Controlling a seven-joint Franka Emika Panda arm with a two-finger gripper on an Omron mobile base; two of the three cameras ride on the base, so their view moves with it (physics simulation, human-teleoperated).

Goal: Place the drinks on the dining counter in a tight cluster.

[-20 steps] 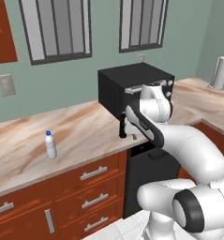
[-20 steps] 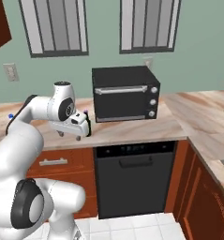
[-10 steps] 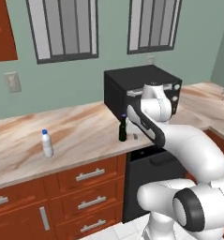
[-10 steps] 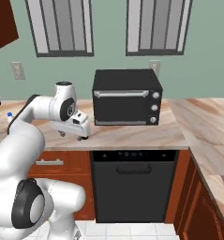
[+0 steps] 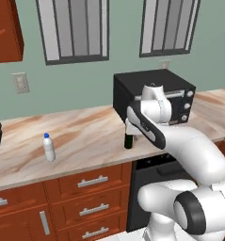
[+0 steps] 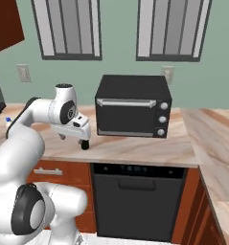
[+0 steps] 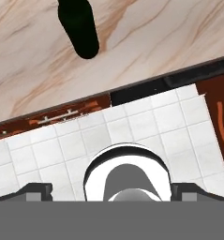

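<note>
A slim dark green bottle (image 5: 128,141) stands upright on the veined beige-pink marble counter (image 5: 85,136), close to its front edge and just in front of the left front corner of a boxy matte-black toaster oven (image 5: 151,96) with a silver handle bar and three round knobs down its right side. The gripper (image 6: 74,138) hangs directly over this bottle; the white hand hides the bottle's top, so its lower dark body (image 6: 85,144) shows beneath the hand in the right base view. The jaws stand spread wide and nothing is between them; in the hand view the two dark fingertips (image 7: 36,191) sit far apart at the bottom corners, and the bottle (image 7: 78,28) appears as a smooth, glossy, almost black tapered shape lying across the marble near the top edge. A white bottle (image 5: 49,148) with a blue cap, cylindrical with a narrower neck, stands upright well to the left on the same counter, about midway between its front and back edges. Below the counter run red-brown wooden drawers (image 5: 81,197) with brushed metal bar handles, and a dark dishwasher front (image 6: 137,201) sits under the oven. The floor is pale square tile (image 7: 132,122).
</note>
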